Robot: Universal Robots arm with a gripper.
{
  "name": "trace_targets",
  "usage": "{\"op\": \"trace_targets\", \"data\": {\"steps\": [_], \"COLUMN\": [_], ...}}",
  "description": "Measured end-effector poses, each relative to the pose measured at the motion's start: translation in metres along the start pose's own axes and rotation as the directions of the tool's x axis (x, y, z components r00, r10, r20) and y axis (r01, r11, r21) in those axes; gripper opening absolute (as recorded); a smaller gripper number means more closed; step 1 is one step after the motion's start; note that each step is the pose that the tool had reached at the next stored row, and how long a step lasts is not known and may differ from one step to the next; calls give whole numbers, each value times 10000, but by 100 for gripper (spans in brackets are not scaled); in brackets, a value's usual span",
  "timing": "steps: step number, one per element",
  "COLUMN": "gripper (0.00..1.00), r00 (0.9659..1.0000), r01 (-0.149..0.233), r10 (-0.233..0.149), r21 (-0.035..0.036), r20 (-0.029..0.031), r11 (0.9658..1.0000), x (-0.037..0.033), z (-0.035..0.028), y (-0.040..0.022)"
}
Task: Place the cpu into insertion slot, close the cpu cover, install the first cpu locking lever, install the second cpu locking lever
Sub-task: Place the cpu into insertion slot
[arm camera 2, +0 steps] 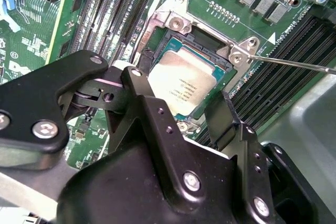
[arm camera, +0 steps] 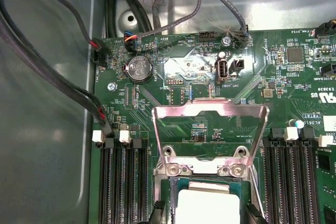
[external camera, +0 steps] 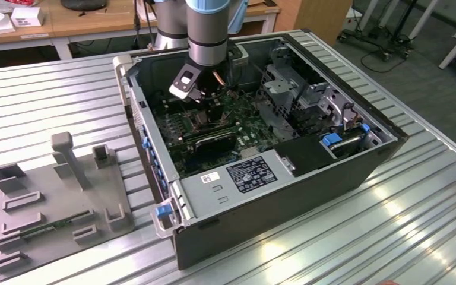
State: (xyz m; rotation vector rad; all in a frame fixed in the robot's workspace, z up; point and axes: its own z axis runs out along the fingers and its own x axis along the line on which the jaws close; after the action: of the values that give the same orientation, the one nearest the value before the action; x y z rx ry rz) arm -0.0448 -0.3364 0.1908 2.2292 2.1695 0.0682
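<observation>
— How far along is it?

— Step one looks done. The cpu (arm camera 2: 181, 80) lies flat in the insertion slot (arm camera 2: 202, 39), inside the open computer case (external camera: 291, 196) on the ribbed metal table (external camera: 418, 237). The gripper (arm camera 2: 179, 98) hovers right over it, jaws parted, one on each side of the chip. In the first wrist view there is a gap between each jaw and the chip's edge, so I judge it is not being held.

— And the rest?

— All left to do, as far as I can see. The cpu cover (arm camera: 210, 110) is swung back off the socket, and green circuit board (arm camera: 178, 77) shows through its window. One thin locking lever (arm camera 2: 294, 64) juts out sideways, unlatched.

— What are the parts like?

— The chip is a small square with a matt tan-silver top. The socket is dark, with a bright stamped steel rim and screw heads at its corners. The cover is thin shiny sheet metal, and the lever is bare wire rod. Long black memory slots (arm camera: 123, 182) run along both sides
</observation>
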Motion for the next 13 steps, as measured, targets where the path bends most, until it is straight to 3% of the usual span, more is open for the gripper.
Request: {"op": "trace_targets", "data": {"steps": [4,8,13], "gripper": [67,55,55], "r00": [10000,10000,10000], "r01": [0,0,0], "r10": [0,0,0], "r21": [-1,3,0], "r20": [-1,5,0], "r11": [10000,10000,10000], "x": [0,-1,0], "z": [1,-1,2], "y": [0,-1,0]}}
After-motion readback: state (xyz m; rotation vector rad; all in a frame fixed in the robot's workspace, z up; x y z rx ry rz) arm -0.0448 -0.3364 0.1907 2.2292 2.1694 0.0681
